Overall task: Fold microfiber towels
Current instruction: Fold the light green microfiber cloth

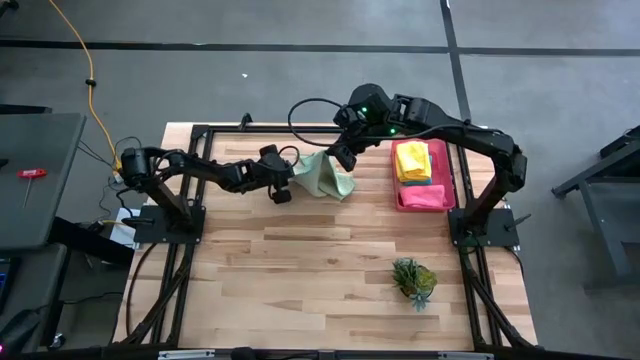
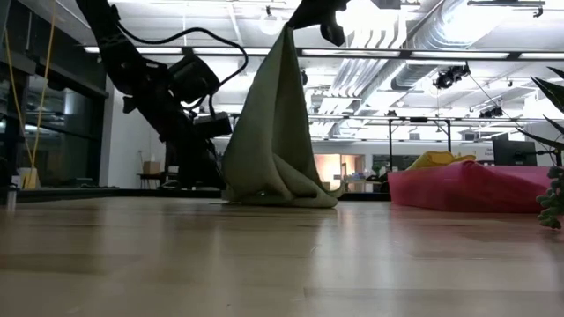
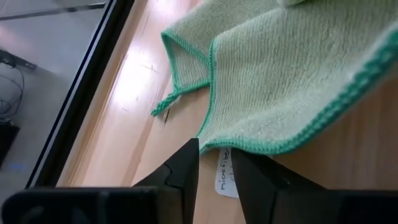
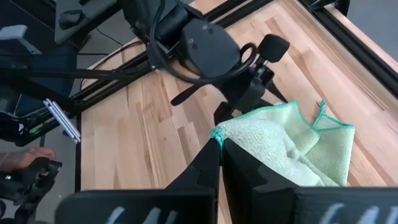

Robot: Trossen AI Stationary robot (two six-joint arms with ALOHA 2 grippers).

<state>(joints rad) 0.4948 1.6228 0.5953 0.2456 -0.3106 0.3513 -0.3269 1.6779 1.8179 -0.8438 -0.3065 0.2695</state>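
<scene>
A plant (image 1: 414,279) stands near the table's (image 1: 300,270) front right, well apart from the work. A pink tray (image 1: 441,190) lies at the back right; in it a yellow towel (image 1: 411,160) lies on a stack with a teal layer and a pink towel (image 1: 425,197) showing below.

Just left of the tray, a green towel (image 1: 327,176) hangs in a peak from the right gripper (image 4: 217,144), whose fingers are closed tight on one corner; its lower folds rest on the table.

The left gripper (image 3: 214,163) is low at the towel's left side, its fingers narrowed around the hem by the white label (image 3: 225,180); whether they grip it I cannot tell.
</scene>
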